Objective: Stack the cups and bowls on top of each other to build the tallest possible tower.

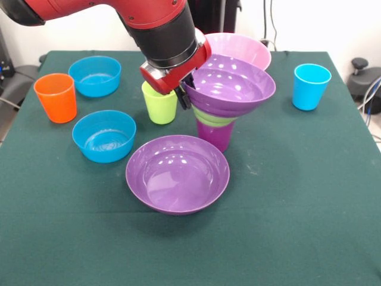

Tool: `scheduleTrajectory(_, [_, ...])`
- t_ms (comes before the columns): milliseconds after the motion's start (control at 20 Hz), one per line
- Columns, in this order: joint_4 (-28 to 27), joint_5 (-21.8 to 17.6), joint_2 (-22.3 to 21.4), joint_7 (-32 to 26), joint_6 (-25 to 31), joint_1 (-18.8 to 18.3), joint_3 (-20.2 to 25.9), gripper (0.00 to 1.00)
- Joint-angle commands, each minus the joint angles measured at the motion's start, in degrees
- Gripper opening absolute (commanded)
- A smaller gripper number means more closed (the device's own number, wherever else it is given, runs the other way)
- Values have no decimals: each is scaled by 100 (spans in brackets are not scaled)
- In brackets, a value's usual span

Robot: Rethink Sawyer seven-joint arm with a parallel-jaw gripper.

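Observation:
The tower stands at mid-table: a purple cup (215,136) with the small green bowl (209,117) on it and a wide purple bowl (233,89) tilted on top. My gripper (185,95) is at that bowl's left rim and shut on it. The second wide purple bowl (177,174) lies in front of the tower. The lime green cup (159,103) stands just left of the gripper. The orange cup (56,97) is at the far left, the light blue cup (311,87) at the right. Two small blue bowls (95,75) (104,136) lie at the left.
The big pink bowl (243,49) stands right behind the tower, partly hidden by it. The table is covered with a dark green cloth (297,208). My arm comes in from the upper left over the lime green cup.

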Motion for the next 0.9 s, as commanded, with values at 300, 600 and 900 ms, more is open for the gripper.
scheduleTrajectory(300, [-98, -485, 61, -1374, 224, 319, -413, 0])
scheduleTrajectory(600, [-116, -487, 58, -1422, 254, 336, -426, 100])
scheduleTrajectory(900, [-138, -521, 43, -1438, 289, 363, -456, 100])
